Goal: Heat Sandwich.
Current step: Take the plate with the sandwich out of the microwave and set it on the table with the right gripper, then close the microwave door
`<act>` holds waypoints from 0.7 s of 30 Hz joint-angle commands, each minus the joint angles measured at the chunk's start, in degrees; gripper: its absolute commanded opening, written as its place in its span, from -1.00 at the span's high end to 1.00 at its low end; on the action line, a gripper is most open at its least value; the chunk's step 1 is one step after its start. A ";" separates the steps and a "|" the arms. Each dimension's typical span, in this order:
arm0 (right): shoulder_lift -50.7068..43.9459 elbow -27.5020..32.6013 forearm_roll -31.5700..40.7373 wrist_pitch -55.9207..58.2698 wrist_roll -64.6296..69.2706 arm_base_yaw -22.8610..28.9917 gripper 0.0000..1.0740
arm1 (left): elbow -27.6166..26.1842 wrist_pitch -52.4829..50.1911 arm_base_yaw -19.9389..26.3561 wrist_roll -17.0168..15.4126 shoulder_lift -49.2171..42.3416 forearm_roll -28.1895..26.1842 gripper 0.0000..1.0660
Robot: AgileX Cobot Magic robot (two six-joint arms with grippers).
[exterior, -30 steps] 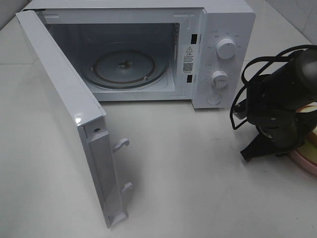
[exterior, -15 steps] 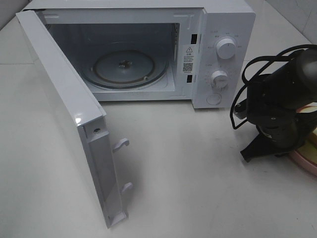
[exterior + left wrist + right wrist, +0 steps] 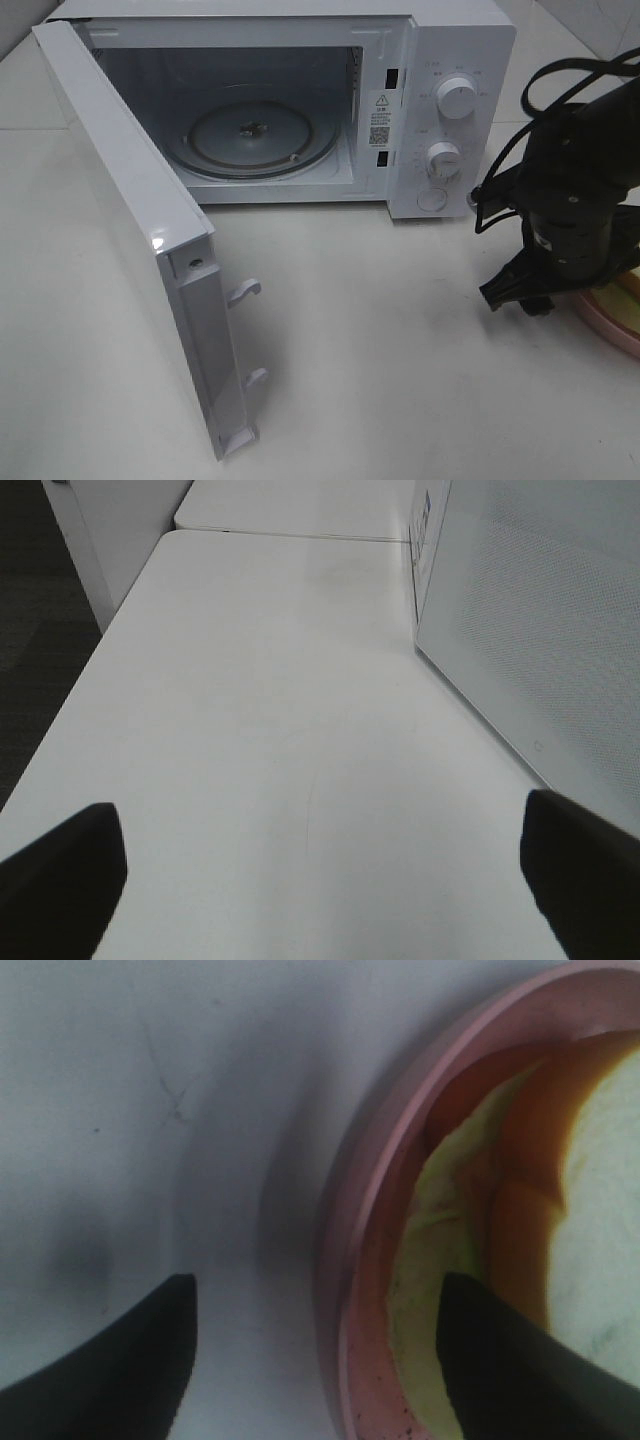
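- The door (image 3: 140, 235) swings wide open at the left of the high view, its inner edge facing the camera with two white latch hooks (image 3: 245, 292) sticking out near the lower centre.
- The microwave (image 3: 300, 30) fills the upper middle of that view; inside its open cavity a round glass turntable (image 3: 250, 137) lies flat on the floor.
- To the right of the cavity sits the control panel with an upper knob (image 3: 457, 99), a lower knob (image 3: 441, 159) and a round button (image 3: 432, 199) under them.
- The table (image 3: 380, 350) is white and takes up the whole lower part of the frame.
- The left gripper (image 3: 320, 880) is seen only in its wrist view (it does not show in the high view): its two dark fingertips sit in the lower corners, spread wide with nothing between them, above bare table beside the door's perforated face.
- The right gripper (image 3: 518, 290) points down at the right edge of the high view, black cables looping above it.
- In the right wrist view its jaws stand apart astride the near rim of the plate (image 3: 350, 1260), one fingertip (image 3: 130, 1360) over the table, the other over the plate; they pinch nothing.
- The plate is pink and sits on the table at the far right, mostly hidden by the arm in the high view.
- The sandwich (image 3: 590, 1210) lies on the plate, brown crust and pale green filling showing.
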 commanded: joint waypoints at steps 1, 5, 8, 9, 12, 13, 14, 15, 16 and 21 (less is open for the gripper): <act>-4.18 -0.11 3.55 1.20 -6.30 -0.11 -0.36 | 0.29 -0.17 0.00 0.06 -1.38 -0.17 -0.85; -9.11 -0.11 8.19 1.78 -13.98 -0.11 -0.36 | 0.29 -0.17 0.00 0.06 -1.38 -0.17 -0.85; -12.32 -0.11 11.63 4.01 -20.00 -0.11 -0.36 | 0.29 -0.17 0.00 0.06 -1.38 -0.17 -0.85; -13.46 -0.11 12.72 4.76 -21.77 -0.11 -0.36 | 0.29 -0.17 0.00 0.06 -1.38 -0.17 -0.85; -17.93 -0.11 16.39 6.70 -26.30 -0.11 -0.36 | 0.29 -0.17 0.00 0.06 -1.38 -0.17 -0.85; -19.19 -0.11 17.42 6.76 -26.81 -0.11 -0.36 | 0.29 -0.17 0.00 0.06 -1.38 -0.17 -0.85; -19.19 -0.11 17.42 6.76 -26.81 -0.11 -0.36 | 0.29 -0.17 0.00 0.06 -1.38 -0.17 -0.85; -20.28 -0.11 18.51 6.76 -27.22 -0.11 -0.36 | 0.29 -0.17 0.00 0.06 -1.38 -0.17 -0.85; -23.20 -0.11 20.23 6.65 -27.50 -0.11 -0.36 | 0.29 -0.17 0.00 0.06 -1.38 -0.17 -0.85; -29.68 -0.11 22.46 7.22 -28.65 -0.06 -0.36 | 0.29 -0.17 0.00 0.06 -1.38 -0.17 -0.85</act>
